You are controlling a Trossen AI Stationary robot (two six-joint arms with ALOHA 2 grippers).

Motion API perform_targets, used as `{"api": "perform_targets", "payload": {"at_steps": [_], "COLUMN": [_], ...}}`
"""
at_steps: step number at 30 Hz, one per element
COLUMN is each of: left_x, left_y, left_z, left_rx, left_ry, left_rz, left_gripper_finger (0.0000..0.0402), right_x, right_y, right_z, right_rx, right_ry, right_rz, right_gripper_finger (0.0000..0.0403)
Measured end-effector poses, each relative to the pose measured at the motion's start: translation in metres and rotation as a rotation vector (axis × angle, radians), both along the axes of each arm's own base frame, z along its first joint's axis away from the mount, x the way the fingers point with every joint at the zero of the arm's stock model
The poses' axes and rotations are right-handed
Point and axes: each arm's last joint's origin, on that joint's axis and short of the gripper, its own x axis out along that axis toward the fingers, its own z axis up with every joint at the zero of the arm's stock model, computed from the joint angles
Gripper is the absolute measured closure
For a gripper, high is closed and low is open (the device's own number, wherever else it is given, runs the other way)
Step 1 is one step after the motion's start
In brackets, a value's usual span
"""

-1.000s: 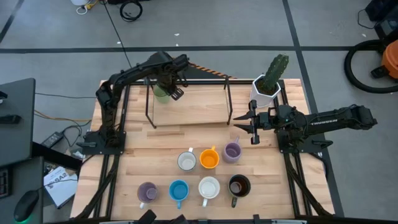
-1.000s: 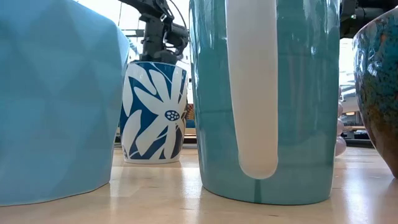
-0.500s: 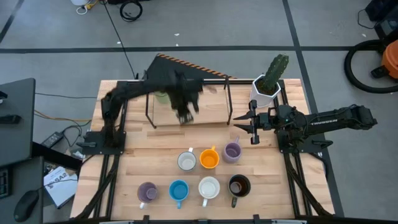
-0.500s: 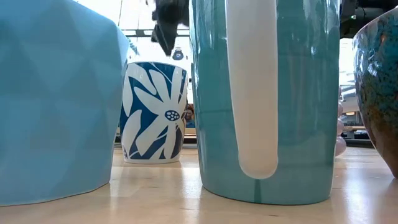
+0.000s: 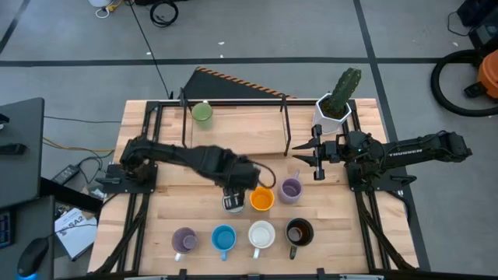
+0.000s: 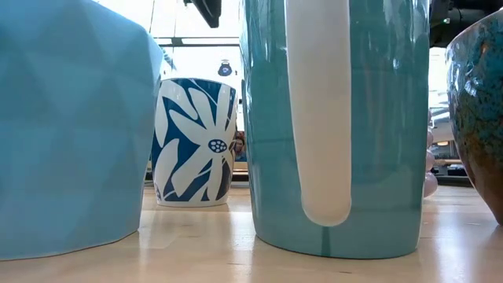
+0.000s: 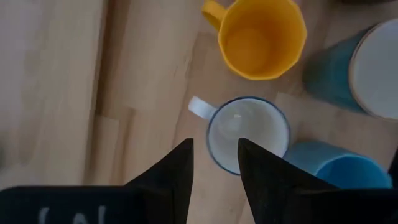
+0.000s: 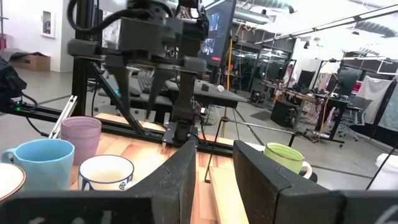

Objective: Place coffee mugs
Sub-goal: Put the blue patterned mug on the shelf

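- Step in hand, as I judged it: the green mug (image 5: 201,113) stood on the wooden board between the wire frames (image 5: 233,101), apparently placed; I was lining up on the next one.
- The left end effector (image 5: 233,196) hung directly above the grey-white mug (image 7: 247,134), which sat just beside the orange mug (image 5: 261,199), on the side away from the lilac mug (image 5: 290,189).
- Its fingers stood partly apart, empty, touching nothing.
- Next move, in my judgement: descend so the fingers straddle the rim, then close.
- The right end effector (image 5: 315,158) waited near the cactus pot (image 5: 333,109), fingers slightly parted, holding nothing.
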Motion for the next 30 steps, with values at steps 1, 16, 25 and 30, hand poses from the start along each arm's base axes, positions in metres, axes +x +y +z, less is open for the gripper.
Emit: {"api": "perform_targets", "payload": {"at_steps": [1,16,25,30], "left_x": [-0.001,0.012,0.01,0.006], "left_y": [-0.004,-0.079,-0.086,-0.086], "left_z": [0.0,-0.059,-0.073,-0.092], "left_rx": [-0.006,0.054,0.063,0.088], "left_ry": [-0.002,0.158,0.198,0.256], "left_rz": [0.001,-0.452,-0.47,-0.499], "left_gripper_finger": [0.0269,0.0269,0.0269,0.0269], "right_x": [0.0,0.0,0.0,0.0], "right_y": [0.0,0.0,0.0,0.0], "right_z": [0.0,-0.001,0.0,0.0], "right_rx": [0.0,-0.001,-0.002,-0.002], "right_ry": [0.0,0.006,0.005,0.004], "right_rz": [0.0,0.0,0.0,-0.001], "right_gripper_finger": [0.0289,0.0289,0.0289,0.0289]}}
